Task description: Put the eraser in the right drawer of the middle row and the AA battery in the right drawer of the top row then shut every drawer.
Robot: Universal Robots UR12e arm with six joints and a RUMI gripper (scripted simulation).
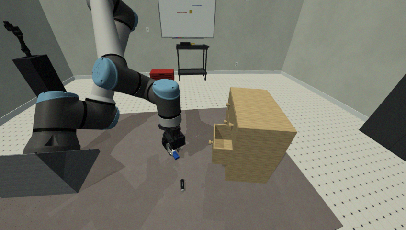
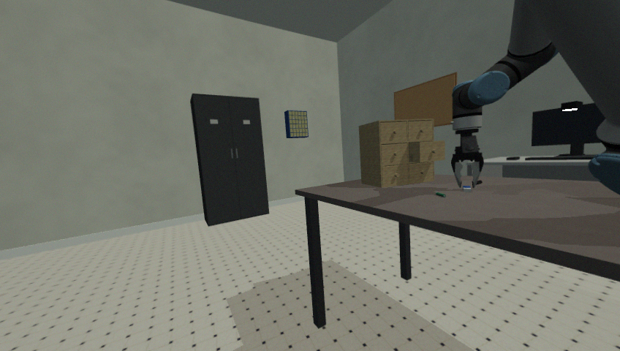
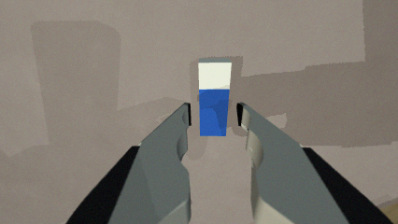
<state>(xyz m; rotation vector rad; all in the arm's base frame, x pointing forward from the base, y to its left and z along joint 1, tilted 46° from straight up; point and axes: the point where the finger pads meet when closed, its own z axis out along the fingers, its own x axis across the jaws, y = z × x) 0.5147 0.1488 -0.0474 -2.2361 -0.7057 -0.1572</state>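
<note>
The eraser (image 1: 175, 155) (image 2: 466, 188) (image 3: 214, 112), blue with a white end, lies on the table below the gripper. My gripper (image 1: 175, 151) (image 2: 467, 185) (image 3: 213, 105) is partly open, with a fingertip on each side of the eraser and a visible gap to each side. The AA battery (image 1: 182, 185) lies on the table, black with a silver end; a dark thing behind the fingers in the exterior view is probably it. The wooden chest (image 1: 262, 154) (image 2: 369, 152) stands upright. Its middle-row right drawer (image 1: 222, 155) (image 2: 436, 151) is pulled out and looks empty inside. The other drawers look shut.
A small green cylinder (image 2: 440, 194) lies on the table (image 2: 522, 213) between the eraser and the chest's side in the exterior view. The open drawer sticks out toward the gripper's side. The arm's dark base block (image 1: 42, 176) stands at the left.
</note>
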